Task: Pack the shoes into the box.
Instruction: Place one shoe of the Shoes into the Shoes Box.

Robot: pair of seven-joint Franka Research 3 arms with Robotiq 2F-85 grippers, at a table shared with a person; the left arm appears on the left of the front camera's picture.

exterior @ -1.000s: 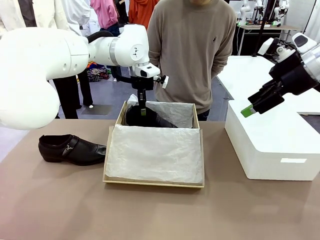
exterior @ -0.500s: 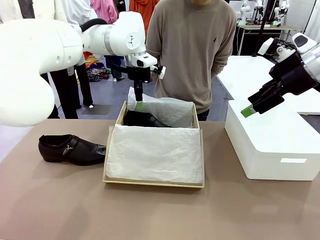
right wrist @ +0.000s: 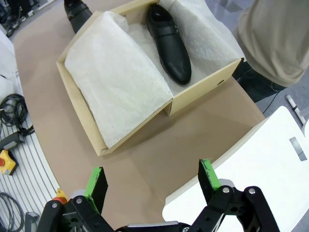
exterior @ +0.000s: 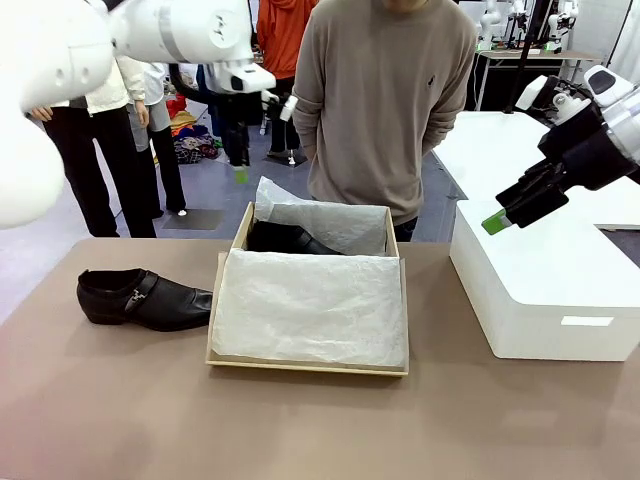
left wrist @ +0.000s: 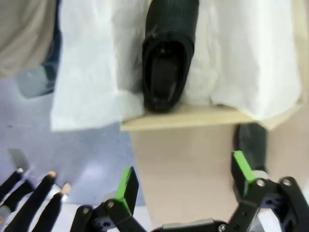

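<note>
Shoes are sitting half packed: one shoe [exterior: 290, 240] lying in the box [exterior: 300, 366], the other shoe [exterior: 145, 297] waiting on the desk [exterior: 300, 430]; left end effector [left wrist: 186, 176] and right end effector [right wrist: 152, 179] are gaping wide, empty.

Left arm [exterior: 60, 50]: white, rounded, grey joint ring. Left gripper [left wrist: 185, 170], right gripper [right wrist: 151, 168]: black linkages, silver screws, green pads [right wrist: 206, 174]. Person [exterior: 385, 100]: beige sweater, chest logo.

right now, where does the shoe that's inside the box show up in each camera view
front view: shoe sits upper middle, at the far left end of the box, behind the folded tissue paper.
left wrist view: top centre, heel nearest the cardboard edge.
right wrist view: upper middle, toe pointing lower right.
shared landmark: the white tissue fold beside the shoe.
</note>
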